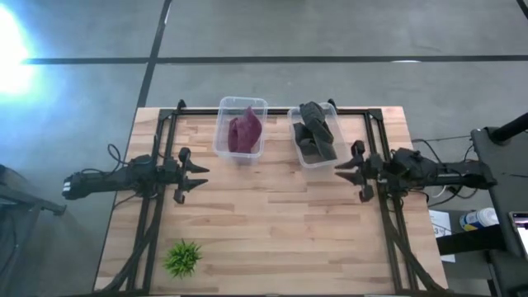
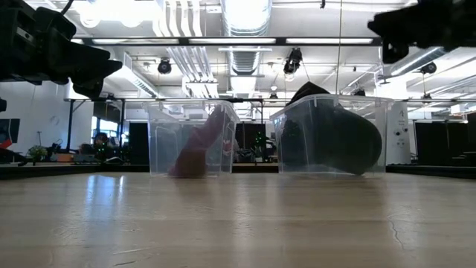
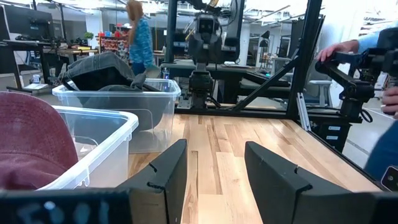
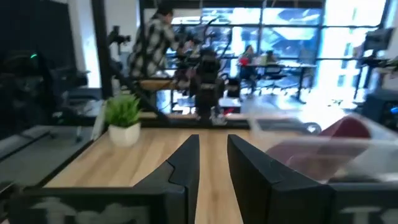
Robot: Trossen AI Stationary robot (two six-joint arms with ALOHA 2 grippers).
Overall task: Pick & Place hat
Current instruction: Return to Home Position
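A maroon hat (image 1: 245,132) lies in the left clear bin (image 1: 223,142) at the table's far side; it also shows in the left wrist view (image 3: 28,146) and the low view (image 2: 197,149). A dark grey hat (image 1: 316,132) fills the right clear bin (image 1: 303,157), its crown rising above the rim (image 3: 99,68). My left gripper (image 1: 200,175) is open and empty at the table's left, level with the bins' near ends, its fingers (image 3: 166,180) pointing right. My right gripper (image 1: 342,172) is open and empty at the right, pointing left.
A small green potted plant (image 1: 182,257) stands near the table's front left corner, also in the right wrist view (image 4: 123,119). Black frame rails (image 1: 157,214) run along both table sides. People stand in the room beyond the table (image 3: 138,37).
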